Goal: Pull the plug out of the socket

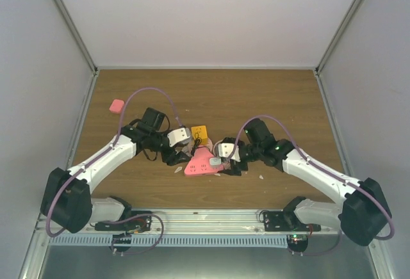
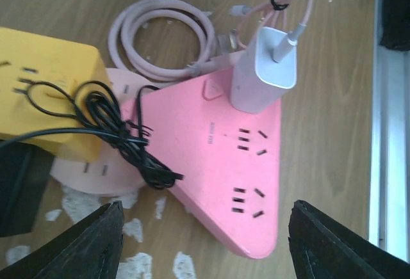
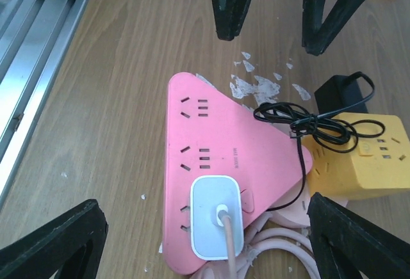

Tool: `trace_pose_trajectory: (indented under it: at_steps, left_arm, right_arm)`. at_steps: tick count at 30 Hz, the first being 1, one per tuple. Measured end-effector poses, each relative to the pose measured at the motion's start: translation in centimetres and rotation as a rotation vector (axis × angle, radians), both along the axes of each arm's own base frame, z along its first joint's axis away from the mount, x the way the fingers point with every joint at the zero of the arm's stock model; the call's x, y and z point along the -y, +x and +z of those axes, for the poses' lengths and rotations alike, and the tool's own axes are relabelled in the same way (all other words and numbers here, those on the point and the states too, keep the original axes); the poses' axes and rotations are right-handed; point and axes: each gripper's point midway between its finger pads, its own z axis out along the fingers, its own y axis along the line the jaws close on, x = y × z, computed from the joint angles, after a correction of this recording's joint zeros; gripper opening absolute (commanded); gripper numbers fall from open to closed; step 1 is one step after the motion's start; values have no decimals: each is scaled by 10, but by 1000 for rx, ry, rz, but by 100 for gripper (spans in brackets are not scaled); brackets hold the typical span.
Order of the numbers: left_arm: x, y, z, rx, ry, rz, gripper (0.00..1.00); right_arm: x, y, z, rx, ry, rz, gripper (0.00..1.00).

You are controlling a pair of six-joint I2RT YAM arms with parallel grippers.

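at the far left of the wooden table (image 1: 288, 100) a small pink block (image 1: 116, 105) lies alone, well apart from everything else. the left gripper (image 2: 204, 240) hangs over one corner of the pink triangular socket (image 2: 218, 157), its fingers (image 2: 83, 247) spread wide and holding nothing. a yellow socket cube (image 2: 45, 87) sits against the socket's edge, and a thin black cord (image 2: 122, 138) lies tangled across both. white flakes (image 3: 256, 84) dot the wood near the socket. the white plug (image 2: 264, 68) stands upright in the socket, at the corner farthest from the left gripper. a pink cable (image 2: 160, 36) comes out of its top, and loops of it lie on the wood just beside. the right gripper (image 3: 205, 244) hangs over that plug, its fingers wide on either side and clear of it.
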Motion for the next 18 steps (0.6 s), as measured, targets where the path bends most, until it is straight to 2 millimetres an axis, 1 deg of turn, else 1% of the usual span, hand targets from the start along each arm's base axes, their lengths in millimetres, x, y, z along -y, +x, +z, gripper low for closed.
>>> trace_pose_trajectory:
  at_steps: [3, 6, 10, 13, 15, 18]
  left_arm:
    - [1, -9, -6, -51, -18, 2, 71]
    - [-3, -18, -15, -68, -18, 6, 71]
    - [-7, -27, -14, -9, -29, -10, 72]
    - [-3, -31, -12, 60, -40, -44, 71]
    - [1, -32, -14, 83, -40, -67, 68]
    - [10, -33, -18, 101, -41, -103, 61]
  right_arm:
    - [-4, -3, -7, 6, -24, 8, 82]
    - [-6, -5, -16, 9, -53, 11, 78]
    - [-11, -4, -27, 14, -87, 11, 75]
    - [-13, -1, -33, 22, -107, 4, 70]
    - [-14, 1, -36, 28, -115, -2, 65]
    - [-15, 3, -40, 20, -124, -14, 58]
